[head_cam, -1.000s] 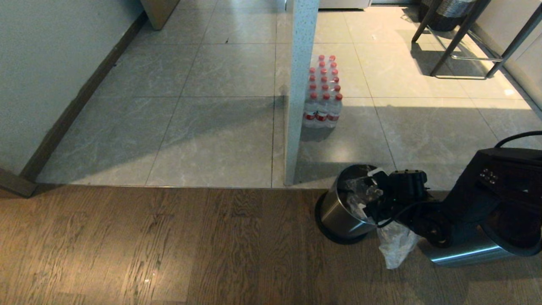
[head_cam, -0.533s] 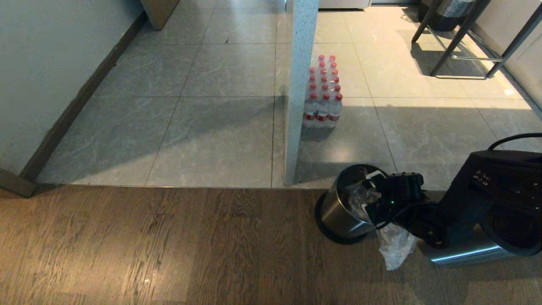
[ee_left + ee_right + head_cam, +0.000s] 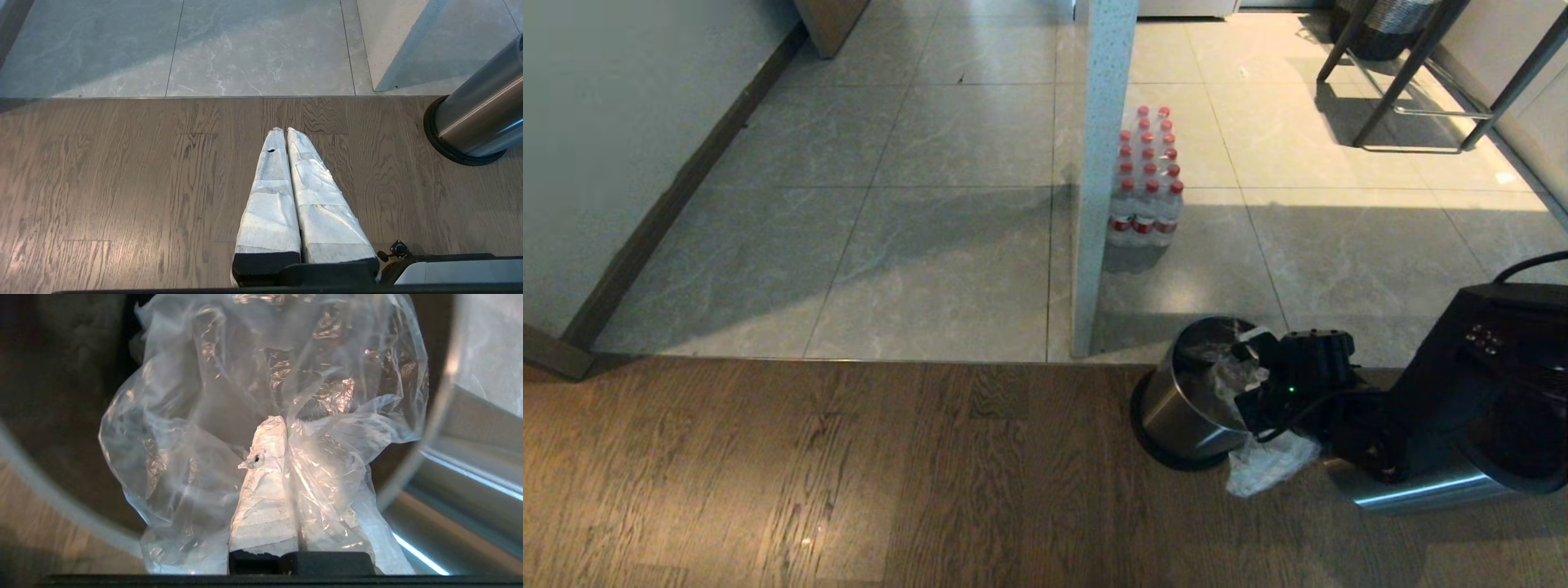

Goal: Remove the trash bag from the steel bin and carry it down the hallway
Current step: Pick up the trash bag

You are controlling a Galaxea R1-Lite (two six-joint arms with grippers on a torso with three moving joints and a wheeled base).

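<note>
— Two grippers: where, from the head view?
— Right gripper (image 3: 1245, 367) at the bin (image 3: 1184, 400) mouth, by the tile edge; bag (image 3: 1262, 461) spills out.
— Left wrist view?
— Left gripper (image 3: 286, 132) over wood, fingers pressed together.
— Right wrist view?
— Fingers (image 3: 265, 490) pinching the bag (image 3: 253, 396)

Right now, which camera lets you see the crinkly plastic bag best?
The right wrist view: the trash bag fills it, pinched between the right gripper's fingers. The head view shows it small, hanging over the steel bin's rim. The left wrist view shows none.
</note>
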